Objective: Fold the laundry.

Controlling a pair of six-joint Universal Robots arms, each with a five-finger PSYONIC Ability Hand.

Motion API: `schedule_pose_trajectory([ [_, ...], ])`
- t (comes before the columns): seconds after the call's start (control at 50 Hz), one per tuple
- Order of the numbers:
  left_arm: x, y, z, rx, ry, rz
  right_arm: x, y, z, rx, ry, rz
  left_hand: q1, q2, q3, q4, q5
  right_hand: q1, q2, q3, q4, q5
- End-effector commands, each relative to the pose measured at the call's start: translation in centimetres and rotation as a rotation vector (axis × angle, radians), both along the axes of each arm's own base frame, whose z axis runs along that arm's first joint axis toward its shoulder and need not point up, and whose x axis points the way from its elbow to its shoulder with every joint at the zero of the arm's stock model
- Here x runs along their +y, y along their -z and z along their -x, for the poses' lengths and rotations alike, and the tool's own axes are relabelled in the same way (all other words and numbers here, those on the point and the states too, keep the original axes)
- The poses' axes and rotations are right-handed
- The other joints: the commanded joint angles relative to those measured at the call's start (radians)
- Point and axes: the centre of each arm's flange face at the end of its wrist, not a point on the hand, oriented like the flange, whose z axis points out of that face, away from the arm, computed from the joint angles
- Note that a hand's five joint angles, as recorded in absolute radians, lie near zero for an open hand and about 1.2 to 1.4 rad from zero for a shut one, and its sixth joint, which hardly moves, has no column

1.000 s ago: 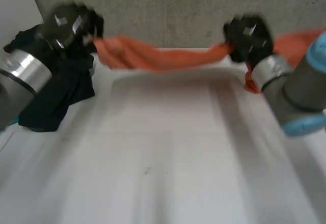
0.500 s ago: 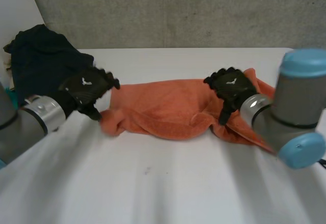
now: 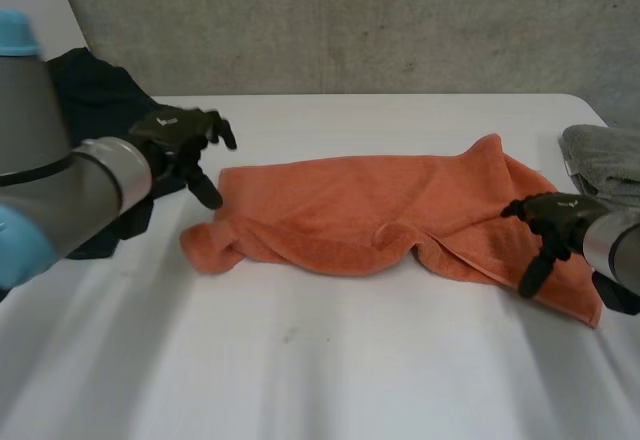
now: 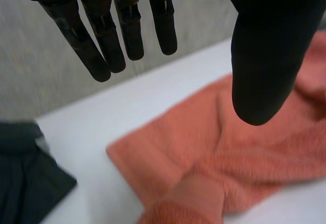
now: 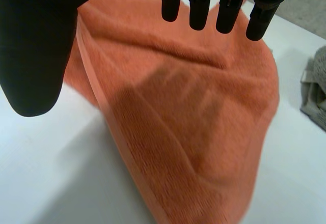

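While white table (image 3: 330,380) carries everything, orange towel (image 3: 370,210) lies rumpled on it: one end beneath left hand (image 3: 185,145), other end beneath right hand (image 3: 555,225). Dark garment (image 3: 90,90) heaped behind left hand. Grey cloth (image 3: 605,155) beyond right hand. Left hand spread wide, fingers straight, empty. Right hand likewise wide, gripping nothing.

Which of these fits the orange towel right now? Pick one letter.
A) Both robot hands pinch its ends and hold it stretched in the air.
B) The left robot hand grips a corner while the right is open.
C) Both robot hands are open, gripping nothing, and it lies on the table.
C: the left robot hand and the right robot hand have straight fingers holding nothing, and the orange towel lies rumpled on the table.
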Motion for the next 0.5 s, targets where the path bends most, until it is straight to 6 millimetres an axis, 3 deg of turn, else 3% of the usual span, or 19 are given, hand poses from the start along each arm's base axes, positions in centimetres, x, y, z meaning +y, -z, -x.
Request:
schedule_pose_trajectory([
  [0.02,-3.5,4.5,0.5,-0.107,-0.018,-0.128,0.3,2.4,0.8,0.064,-0.026,0.053,0.104,0.095,0.092,0.085,0.084,0.035,0.052,0.052,0.056,0.045],
  [0.12,-4.3,7.5,0.3,-0.207,0.015,-0.199,0.1,4.2,0.7,0.073,-0.031,0.075,0.160,0.150,0.148,0.141,0.139,0.102,0.119,0.119,0.123,0.112],
  [0.18,-4.0,8.2,0.2,-0.232,0.035,-0.236,-0.3,4.8,0.7,0.078,-0.031,0.088,0.204,0.194,0.192,0.185,0.183,0.158,0.175,0.175,0.179,0.168],
  [0.3,-3.2,8.7,0.4,-0.229,0.089,-0.271,-1.3,5.6,0.7,0.103,-0.044,0.131,0.573,0.564,0.562,0.554,0.553,0.528,0.544,0.545,0.548,0.537],
  [0.32,-3.2,8.7,0.4,-0.229,0.091,-0.272,-1.5,5.7,0.7,0.108,-0.044,0.136,0.655,0.646,0.644,0.636,0.635,0.679,0.696,0.697,0.700,0.689],
  [0.36,-3.3,8.7,0.2,-0.240,0.084,-0.263,-2.1,5.4,1.0,0.122,-0.035,0.163,0.924,0.915,0.912,0.905,0.903,1.163,1.180,1.180,1.184,1.173],
  [0.42,-3.5,8.3,-0.2,-0.260,0.067,-0.245,-2.3,4.8,1.1,0.132,-0.033,0.191,0.926,0.916,0.914,0.907,0.905,1.166,1.182,1.183,1.187,1.175],
  [0.5,-2.1,5.9,-1.1,-0.260,0.068,-0.251,-2.5,1.8,1.7,0.183,-0.049,0.289,0.926,0.916,0.914,0.907,0.905,1.166,1.182,1.183,1.187,1.175],
])
